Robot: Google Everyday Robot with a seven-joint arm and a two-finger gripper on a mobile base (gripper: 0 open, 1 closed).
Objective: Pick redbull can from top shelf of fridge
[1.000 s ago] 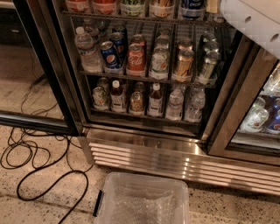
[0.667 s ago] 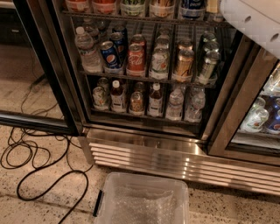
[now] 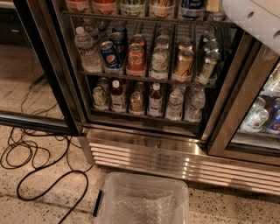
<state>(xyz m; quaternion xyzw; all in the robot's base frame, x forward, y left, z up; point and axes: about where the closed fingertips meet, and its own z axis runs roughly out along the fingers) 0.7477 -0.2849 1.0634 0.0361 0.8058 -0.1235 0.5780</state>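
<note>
We logged the redbull can (image 3: pixel 191 7) standing on the top shelf (image 3: pixel 144 19) of the fridge (image 3: pixel 144 153) — only its lower part showed. The white arm casing (image 3: pixel 256 22) sat upper right — the gripper lay outside the view, so we could not tell its state.

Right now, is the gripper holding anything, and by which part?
Cannot be told: the gripper is out of view. Only a white arm section shows, upper right, before the fridge.

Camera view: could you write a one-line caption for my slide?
Open fridge with drinks on wire racks, redbull can on the top shelf; white arm at upper right, gripper out of frame.
</note>
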